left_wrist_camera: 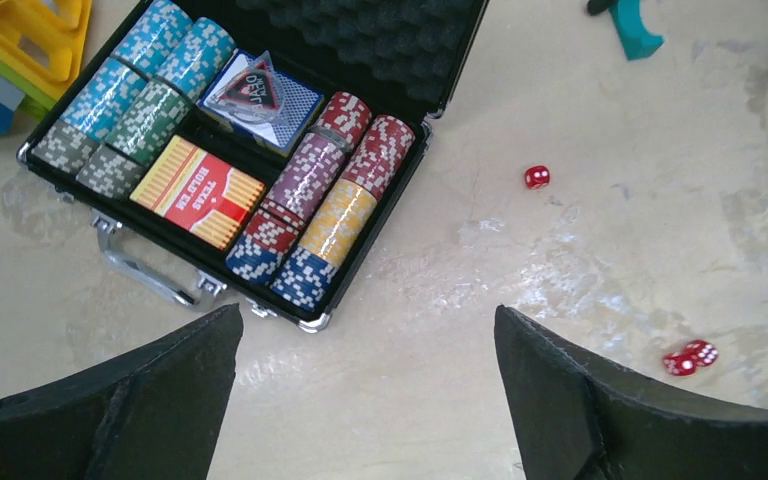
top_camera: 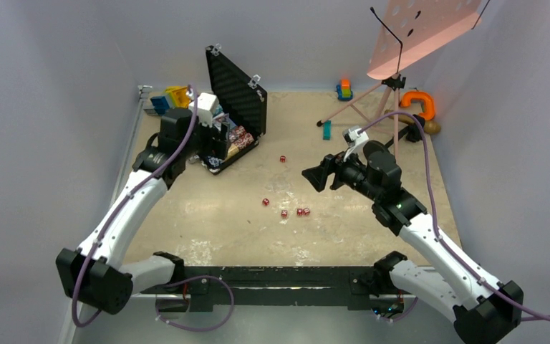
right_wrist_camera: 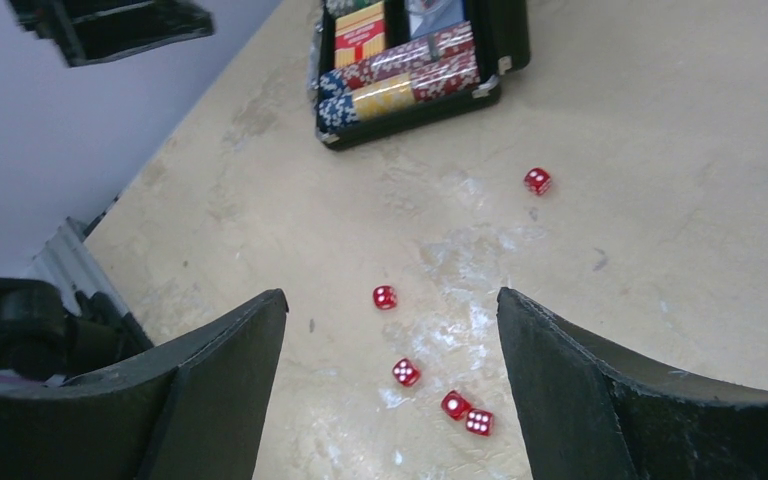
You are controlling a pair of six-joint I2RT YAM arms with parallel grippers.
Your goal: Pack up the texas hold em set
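Five red dice (right_wrist_camera: 406, 372) lie loose on the table (right_wrist_camera: 660, 250), out from the briefcase (left_wrist_camera: 360, 25) front. They look light, hard and slick, best pinched squarely across flat faces. Chips (left_wrist_camera: 345, 215) and card box (left_wrist_camera: 198, 190) sit inside the open briefcase. Left gripper (left_wrist_camera: 367, 330) beside the briefcase and right gripper (top_camera: 315, 175) farther out both gape empty.

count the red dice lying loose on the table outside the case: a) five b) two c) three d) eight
A: the right wrist view shows five red dice on the table, one alone nearer the open case and four grouped further from it.
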